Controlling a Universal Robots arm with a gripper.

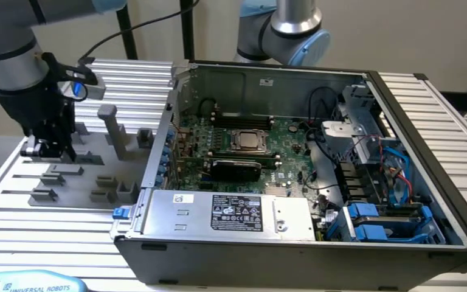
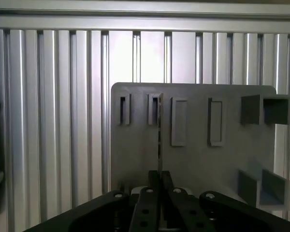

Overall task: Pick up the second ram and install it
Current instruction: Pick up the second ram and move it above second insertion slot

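Second ram (image 2: 159, 135): a thin, long circuit-board stick, seen edge-on in the wrist view as a narrow dark strip; its colour cannot be made out. It lies between the two black fingers of the hand (image 2: 160, 180), which are drawn almost together and clamped on it. The strip lines up with one of the narrow slots of the grey plastic tray (image 2: 193, 164). Whether its far end sits in that slot cannot be told.

In the exterior view the hand (image 1: 48, 152) stands over the tray (image 1: 107, 134), among its upright blocks. The tray lies on the ribbed aluminium table (image 1: 55, 225), near the table edge at the exterior view's left.

Just beside the tray, towards the table's middle, stands the open dark computer case (image 1: 282, 243), holding a green motherboard (image 1: 217, 137) with a square metal CPU socket (image 1: 250, 141). A second silver-and-blue arm (image 1: 294, 27) rises behind the case.
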